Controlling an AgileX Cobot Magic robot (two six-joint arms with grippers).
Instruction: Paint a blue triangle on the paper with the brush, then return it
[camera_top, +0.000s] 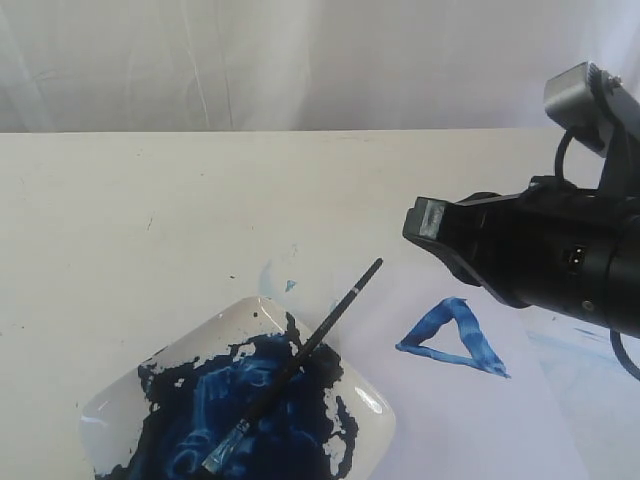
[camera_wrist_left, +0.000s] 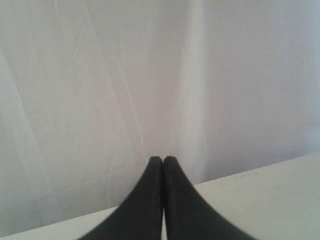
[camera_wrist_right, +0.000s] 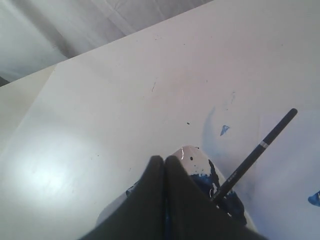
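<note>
The brush (camera_top: 300, 361) lies with its blue bristles in the paint dish (camera_top: 365, 400) and its black handle sticking out over the rim toward the paper (camera_top: 470, 410). On the paper sits the blue triangle (camera_top: 450, 338), hollow and streaky. My right gripper (camera_top: 430, 222) hangs shut and empty above the paper, to the right of the brush handle. In the right wrist view the brush (camera_wrist_right: 255, 152) rests apart from my shut right gripper (camera_wrist_right: 164, 159), leaning on the dish (camera_wrist_right: 189, 152). My left gripper (camera_wrist_left: 162, 159) is shut on nothing, facing the white curtain beyond the table.
Faint pale-blue smears (camera_top: 280, 280) mark the cream tabletop (camera_top: 150, 230) behind the dish. More pale-blue smears (camera_top: 580, 345) lie to the right of the paper under my right arm. A white curtain (camera_top: 300, 60) hangs behind the table's far edge.
</note>
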